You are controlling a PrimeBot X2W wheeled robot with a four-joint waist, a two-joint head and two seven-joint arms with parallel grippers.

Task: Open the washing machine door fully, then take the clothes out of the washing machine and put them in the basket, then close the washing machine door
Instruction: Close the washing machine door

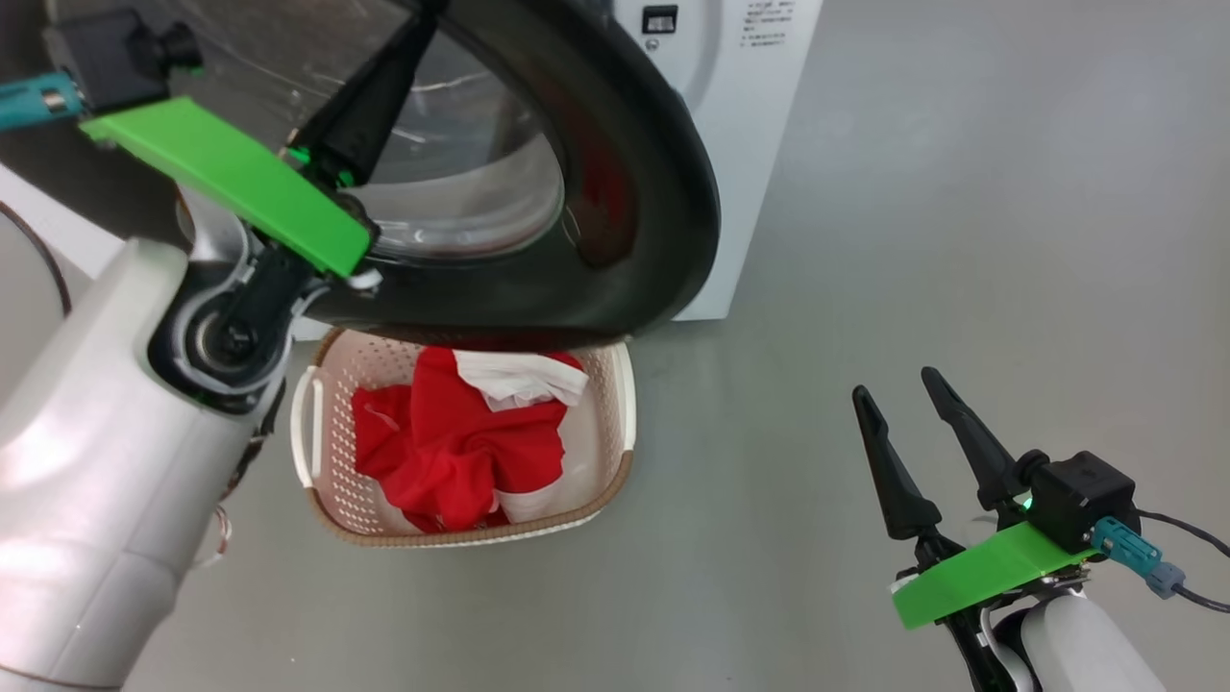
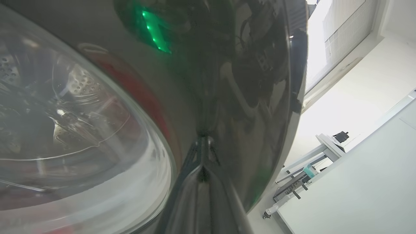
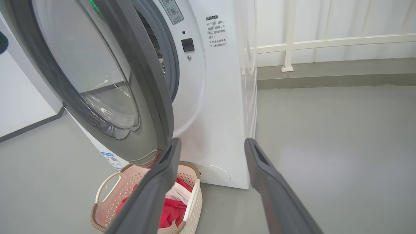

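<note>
Pressed flat against the glossy black rim of the washing machine door [image 1: 663, 192] is the left gripper [image 2: 202, 146]. Its two dark fingers are closed together with nothing between them. Held so, they work as one stiff pusher against the door's outer face, just beside the bulging glass window [image 1: 461, 173].

Finding: the door stands partly open, at an angle to the front of the washing machine [image 1: 740, 144]. The right wrist view shows a gap between the door and the grey gasket. The door's lower rim hangs over the far end of the basket [image 1: 610, 423], close above it. Whether the two touch cannot be told.

The basket sits on the grey floor [image 1: 961, 240] directly before the machine. This placing suits a short carry from drum to basket. The clothes [image 1: 461, 442], red with white trim, lie bunched inside it. Perforated steel shows through the glass in the left wrist view. Whether any garment is left in the drum cannot be confirmed.

The right gripper [image 1: 894, 384] hangs well apart to the right, above bare floor, jaws spread wide and holding nothing. It appears parked clear of the door's swing.

Assessment: unloading looks done and the closing of the door is in hand. The door's bottom edge passing over the basket rim is the point to watch.
</note>
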